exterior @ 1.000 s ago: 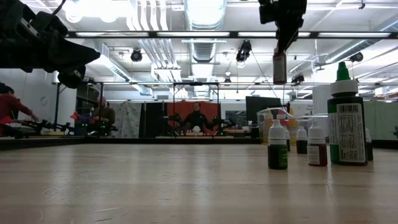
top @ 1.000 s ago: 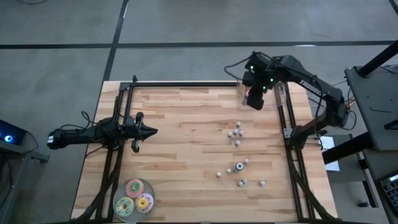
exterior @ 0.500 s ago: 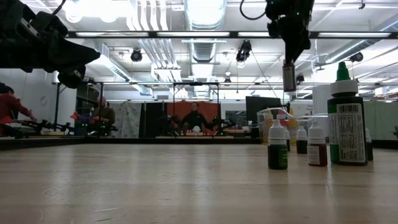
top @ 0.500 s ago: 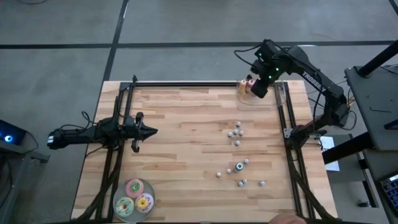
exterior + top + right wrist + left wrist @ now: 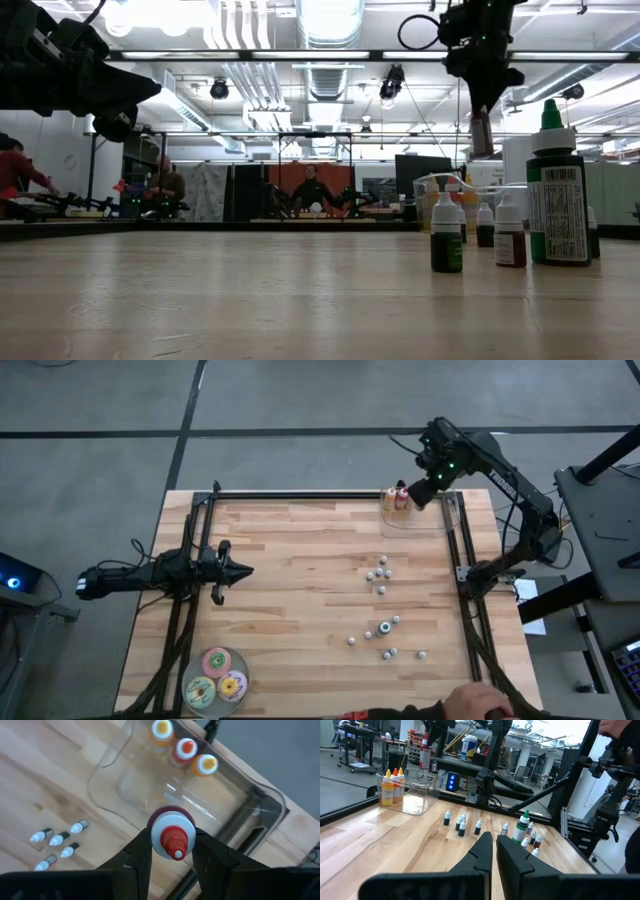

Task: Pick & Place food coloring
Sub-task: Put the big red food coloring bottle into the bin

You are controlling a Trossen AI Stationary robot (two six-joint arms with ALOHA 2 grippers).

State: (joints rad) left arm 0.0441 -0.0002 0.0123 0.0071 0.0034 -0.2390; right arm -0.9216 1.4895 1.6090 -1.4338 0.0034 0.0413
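My right gripper (image 5: 424, 491) is at the table's far right corner, over a clear plastic container (image 5: 415, 515), and is shut on a small dark red bottle with a white cap and red tip (image 5: 172, 834). Three orange, red and yellow bottles (image 5: 185, 747) stand inside the container along one wall. More tiny food coloring bottles (image 5: 378, 573) stand loose on the wood in two groups, the nearer one (image 5: 388, 641) around a larger green bottle (image 5: 384, 628). My left gripper (image 5: 242, 571) hovers shut over the left half, far from all bottles. My right gripper pinches the bottle by its white cap (image 5: 159, 836) between the two fingers (image 5: 141, 854), coming from above and pointing down. The bottle hangs upright below the fingertips (image 5: 481, 134), lifted clear of the table, above the container.
Three flat round discs, pink, green and yellow (image 5: 216, 679), lie at the near left corner. Black frame rails (image 5: 463, 570) run along the table's left and right sides. A person's hand (image 5: 472, 700) shows at the near right edge. The wood between the arms is bare except for the loose bottles.
My right gripper has shifted the bottle slightly toward the far right corner, staying above the clear container, still shut on it. A person's hand has come into view at the near right edge.
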